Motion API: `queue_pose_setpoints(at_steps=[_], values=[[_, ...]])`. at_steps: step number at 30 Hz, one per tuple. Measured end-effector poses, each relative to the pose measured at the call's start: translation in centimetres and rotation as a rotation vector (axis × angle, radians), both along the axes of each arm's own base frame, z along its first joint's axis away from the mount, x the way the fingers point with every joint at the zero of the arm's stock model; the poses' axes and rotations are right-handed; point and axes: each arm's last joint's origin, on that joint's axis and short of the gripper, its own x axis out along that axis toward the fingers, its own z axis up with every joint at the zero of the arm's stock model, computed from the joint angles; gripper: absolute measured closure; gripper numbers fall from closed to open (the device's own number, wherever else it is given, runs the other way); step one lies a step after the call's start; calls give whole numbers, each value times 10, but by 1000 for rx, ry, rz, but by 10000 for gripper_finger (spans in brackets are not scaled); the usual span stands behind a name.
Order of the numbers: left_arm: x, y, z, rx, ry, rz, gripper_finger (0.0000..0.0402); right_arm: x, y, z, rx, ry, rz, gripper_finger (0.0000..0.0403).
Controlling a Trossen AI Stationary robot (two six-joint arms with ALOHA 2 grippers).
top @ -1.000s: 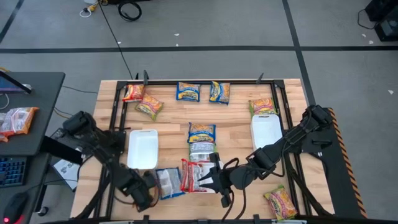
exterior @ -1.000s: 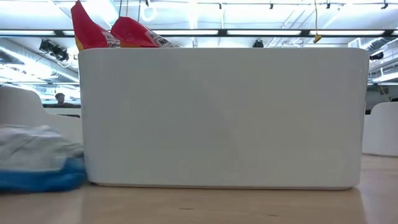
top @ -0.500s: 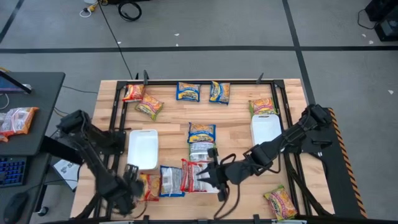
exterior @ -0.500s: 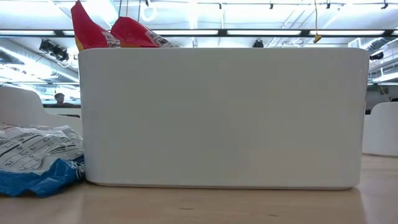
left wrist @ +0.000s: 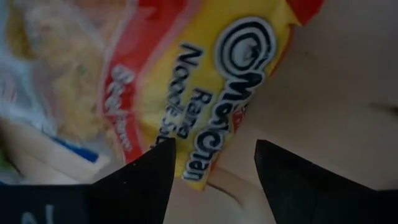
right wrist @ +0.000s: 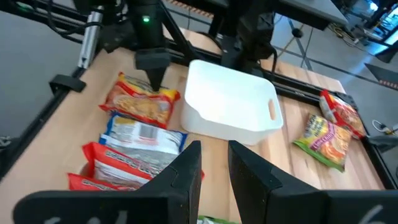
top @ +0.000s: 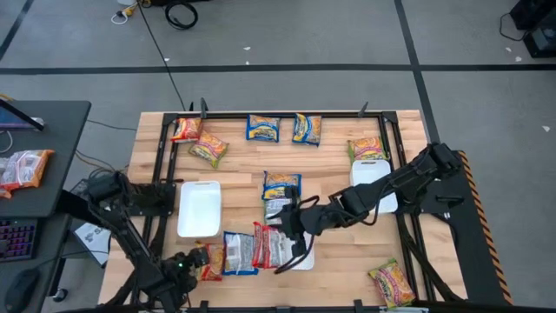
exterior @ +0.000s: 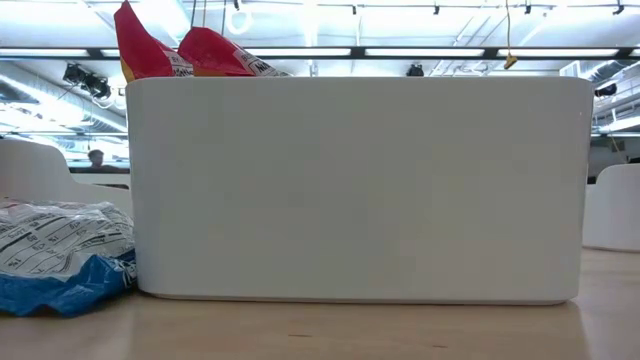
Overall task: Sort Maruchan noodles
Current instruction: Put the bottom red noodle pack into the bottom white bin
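1. The left white tray [top: 199,209] is taken as the landmark. A row of Maruchan noodles is seen just beyond its near-edge side.
2. In that row a yellow-and-red packet [top: 211,258] is laid nearest the table's left corner. A blue packet [top: 236,254] is laid touching it, and red packets [top: 271,248] are stood in a small tray [top: 302,261] on the far side of the blue one.
3. The left gripper [top: 193,263] is held low beside the yellow-and-red packet, on the near-edge side of the landmark tray. Its fingers [left wrist: 140,180] are spread apart and nothing is grasped; the packet's printed face is seen just past them.
4. The right gripper [top: 291,228] is held to the right of the landmark tray, above the red packets. Its fingers [right wrist: 186,177] are parted by a narrow gap with nothing clamped between them.
5. A yellow-topped packet [top: 282,184] and a silver packet [top: 280,209] are laid to the right of the landmark tray, one behind the other.
6. Two packets [top: 198,139] are laid beyond the tray's far side. Two blue-and-yellow packets [top: 285,129] are found further right along the far edge.
7. A second large tray [top: 372,178] is placed well to the right, with one packet [top: 366,148] touching its far end.
8. One more packet [top: 391,283] is left near the right front corner, well apart from the landmark tray.
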Motion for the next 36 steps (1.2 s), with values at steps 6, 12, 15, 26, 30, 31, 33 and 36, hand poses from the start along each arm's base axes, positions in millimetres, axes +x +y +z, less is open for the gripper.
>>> queue_pose_setpoints(at_steps=[6,12,15,26,30,31,33,36], values=[[-1,-8,-19,125,-82,-125,178,2,-10,-3,-6,32,-29,317],[9,-21,-37,125,-256,-130,187,3,-11,-2,5,26,-27,317],[15,-25,-44,107,-321,-108,207,3,-9,0,0,6,-14,317],[50,-23,-45,15,-573,101,372,-7,16,0,59,2,24,317],[67,-16,-36,-22,-605,286,391,-18,38,0,56,7,70,318],[70,-15,-30,-22,-607,335,391,-21,42,0,48,2,70,319],[78,-12,-17,-23,-590,446,392,-25,49,0,30,-11,56,319],[86,-6,5,-21,-544,633,397,-30,55,1,-11,-27,38,320]])
